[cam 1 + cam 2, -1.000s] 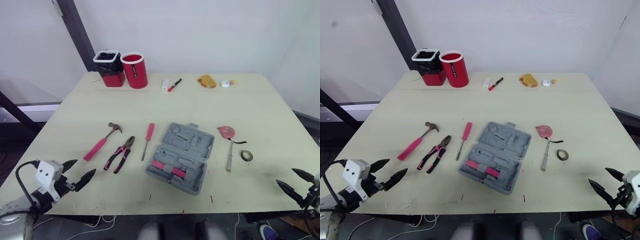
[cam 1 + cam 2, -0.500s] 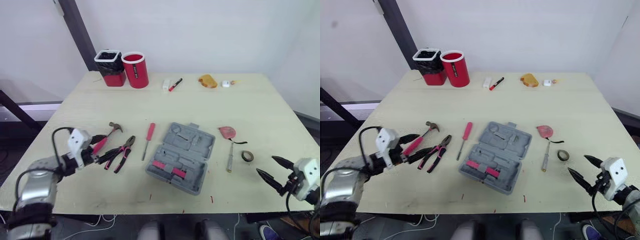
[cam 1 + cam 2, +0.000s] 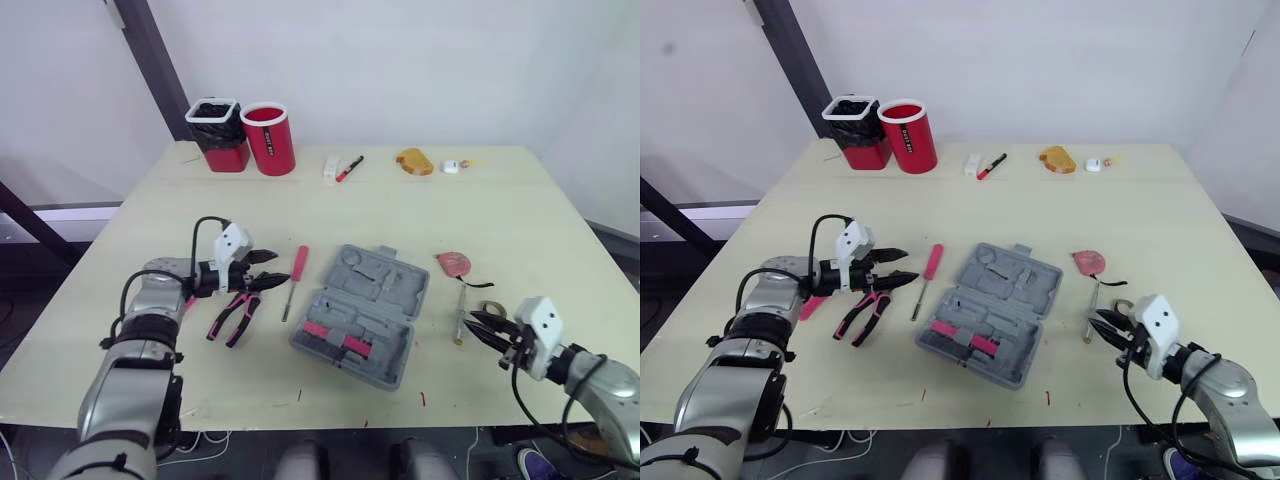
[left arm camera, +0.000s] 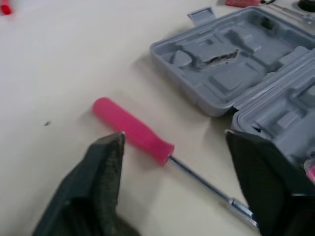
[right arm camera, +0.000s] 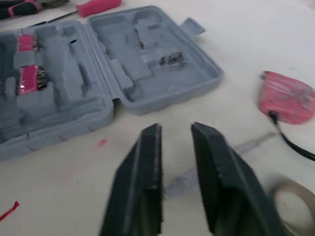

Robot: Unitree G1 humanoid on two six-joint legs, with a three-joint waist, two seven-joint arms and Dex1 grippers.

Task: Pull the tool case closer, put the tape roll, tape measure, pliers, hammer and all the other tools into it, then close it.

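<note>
**Both grippers empty, set on either side of the open case**

The left gripper (image 3: 279, 269) is held with its fingers spread wide and nothing between them, directly above the pliers (image 3: 238, 310). The red screwdriver (image 4: 133, 130) lies just ahead of its fingertips, across the gap. The tool case (image 3: 362, 312) lies beyond that, opened flat.

The right gripper (image 5: 175, 127) is held low with a narrow gap between its fingers, also empty. The silver screwdriver (image 3: 460, 300) lies just ahead of its tips, and the tape roll (image 5: 295, 196) lies close beside one finger. The tape measure (image 5: 288, 103) lies further ahead and to the side, and the case beyond.

Judgement: each gripper is going for the screwdriver ahead of it, not for the case. Dragging the case nearer is not the step under way, and every tool is still outside the case. The left gripper's wide spread would suit the red screwdriver's handle.
</note>
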